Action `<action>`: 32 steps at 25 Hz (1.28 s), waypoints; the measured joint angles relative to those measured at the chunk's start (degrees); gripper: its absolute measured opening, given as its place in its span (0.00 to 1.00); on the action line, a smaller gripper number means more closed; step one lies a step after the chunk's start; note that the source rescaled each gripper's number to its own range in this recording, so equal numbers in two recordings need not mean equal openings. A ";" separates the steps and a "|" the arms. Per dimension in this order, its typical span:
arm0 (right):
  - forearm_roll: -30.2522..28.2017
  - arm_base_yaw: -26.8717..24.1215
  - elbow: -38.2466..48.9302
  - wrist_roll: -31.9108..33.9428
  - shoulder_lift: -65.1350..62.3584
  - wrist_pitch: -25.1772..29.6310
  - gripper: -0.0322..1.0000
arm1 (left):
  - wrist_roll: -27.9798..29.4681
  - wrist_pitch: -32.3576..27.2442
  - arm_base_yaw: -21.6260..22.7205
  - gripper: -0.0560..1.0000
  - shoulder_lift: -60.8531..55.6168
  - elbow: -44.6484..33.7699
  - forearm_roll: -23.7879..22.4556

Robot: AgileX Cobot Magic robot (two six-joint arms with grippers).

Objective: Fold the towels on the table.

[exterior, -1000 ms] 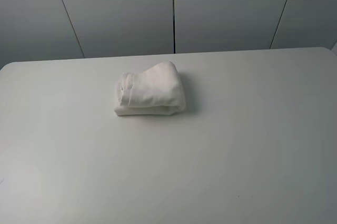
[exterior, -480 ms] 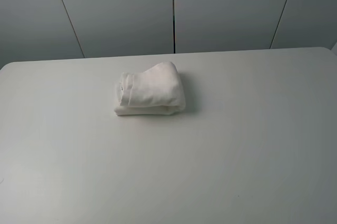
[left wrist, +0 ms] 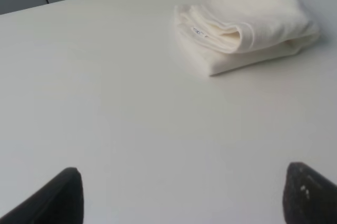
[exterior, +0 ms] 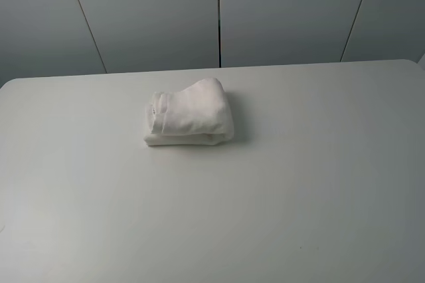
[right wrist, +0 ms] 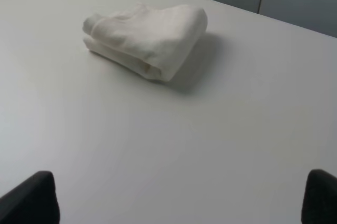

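Note:
The white towel [exterior: 189,113] lies folded into a small thick bundle on the white table [exterior: 279,190], left of centre and toward the far edge. It also shows in the left wrist view [left wrist: 245,21], with its band and small label at the open end, and in the right wrist view [right wrist: 147,40]. Neither arm shows in the high view. My left gripper [left wrist: 181,195] is open and empty, its dark fingertips [left wrist: 58,197] wide apart, well short of the towel. My right gripper [right wrist: 179,197] is open and empty too, far from the towel.
Grey wall panels [exterior: 219,10] stand behind the table's far edge. The table's rounded corners show at the far left and far right.

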State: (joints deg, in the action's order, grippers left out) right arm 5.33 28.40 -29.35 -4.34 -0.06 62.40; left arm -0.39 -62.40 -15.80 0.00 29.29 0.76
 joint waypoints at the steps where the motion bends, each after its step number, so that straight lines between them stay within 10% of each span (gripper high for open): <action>1: 0.00 -0.98 0.00 0.00 0.00 0.00 1.00 | 0.00 0.00 0.00 0.98 0.00 0.00 0.00; 12: 0.00 -26.94 0.00 0.70 0.00 0.00 1.00 | 2.45 0.00 0.00 0.98 0.00 0.00 -1.87; 32: 0.00 -28.40 0.00 1.75 0.00 0.00 1.00 | 3.09 0.00 14.58 0.98 0.00 0.00 -2.52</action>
State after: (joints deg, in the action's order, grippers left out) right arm 5.33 0.00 -29.35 -2.59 -0.06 62.40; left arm 2.69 -62.40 -1.23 0.00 29.29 -1.76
